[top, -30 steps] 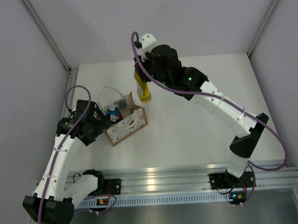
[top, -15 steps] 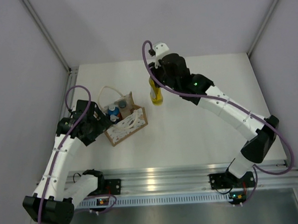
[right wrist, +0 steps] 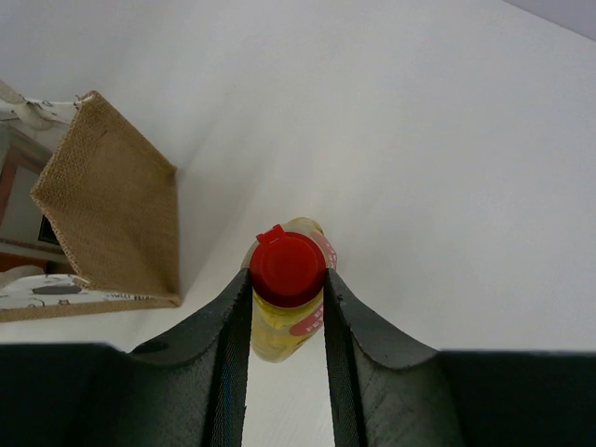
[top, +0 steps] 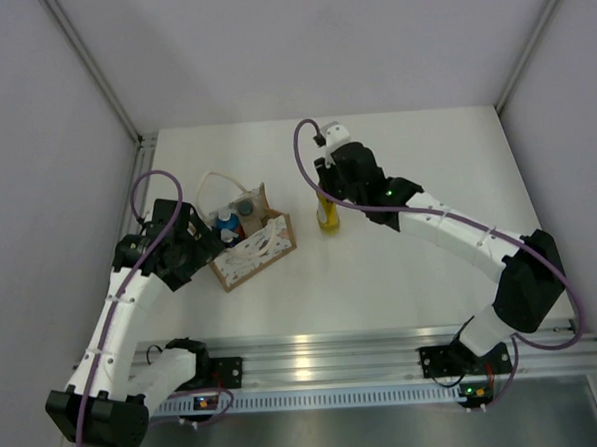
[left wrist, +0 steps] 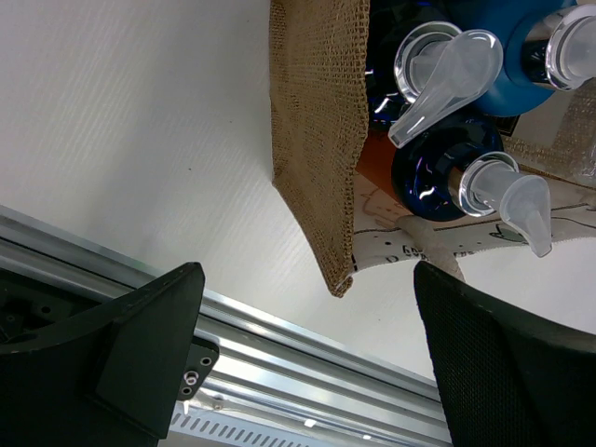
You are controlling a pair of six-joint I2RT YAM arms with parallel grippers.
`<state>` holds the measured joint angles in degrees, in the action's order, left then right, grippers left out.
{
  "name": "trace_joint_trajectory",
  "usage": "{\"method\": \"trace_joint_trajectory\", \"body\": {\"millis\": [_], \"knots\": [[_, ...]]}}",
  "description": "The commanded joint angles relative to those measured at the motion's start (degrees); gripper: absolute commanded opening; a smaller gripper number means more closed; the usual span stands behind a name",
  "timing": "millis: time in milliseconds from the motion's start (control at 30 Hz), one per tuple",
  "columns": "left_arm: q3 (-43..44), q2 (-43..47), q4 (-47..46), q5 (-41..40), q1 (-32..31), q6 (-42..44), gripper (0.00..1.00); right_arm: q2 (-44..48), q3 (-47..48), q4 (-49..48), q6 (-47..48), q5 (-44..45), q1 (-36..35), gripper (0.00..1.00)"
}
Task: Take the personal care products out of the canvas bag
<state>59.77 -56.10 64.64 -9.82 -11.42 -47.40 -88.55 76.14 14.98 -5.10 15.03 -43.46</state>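
My right gripper (right wrist: 287,281) is shut on the red cap of the yellow bottle (right wrist: 279,337) and holds it upright to the right of the canvas bag (right wrist: 121,216). In the top view the yellow bottle (top: 327,218) hangs under the right gripper (top: 328,194), with its base at or just above the table. The canvas bag (top: 255,248) stands left of centre with bottles (top: 229,225) inside it. My left gripper (top: 204,247) is open at the bag's left side. The left wrist view shows its jaws wide apart (left wrist: 312,372), the bag's burlap edge (left wrist: 317,140) and dark blue pump bottles (left wrist: 438,177).
A metal rail (top: 315,348) runs along the table's near edge. Grey walls close in the table at the left, back and right. The bag's white loop handle (top: 214,181) sticks up at its far side.
My right gripper has carried the yellow bottle down and to the right, away from the bag and toward the table. The left arm and the bag have not moved.
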Motion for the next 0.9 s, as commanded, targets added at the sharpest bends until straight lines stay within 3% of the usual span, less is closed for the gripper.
{"method": "trace_joint_trajectory", "body": {"millis": [0, 733, 800, 867], "knots": [[-0.1, -0.2, -1.6, 0.3, 0.0, 0.6, 0.98, 5.9, -1.2, -18.4, -1.1, -1.7, 2.0, 0.0], [-0.4, 0.5, -1.5, 0.8, 0.0, 0.5, 0.99, 0.9, -5.7, -20.6, 1.0, -4.7, 5.8, 0.0], [-0.4, 0.5, -1.5, 0.8, 0.0, 0.5, 0.99, 1.0, -6.4, -20.6, 1.0, -4.8, 5.8, 0.03], [-0.5, 0.5, -1.5, 0.9, 0.0, 0.5, 0.99, 1.4, -7.1, -20.5, 1.1, -4.9, 5.8, 0.12]]}}
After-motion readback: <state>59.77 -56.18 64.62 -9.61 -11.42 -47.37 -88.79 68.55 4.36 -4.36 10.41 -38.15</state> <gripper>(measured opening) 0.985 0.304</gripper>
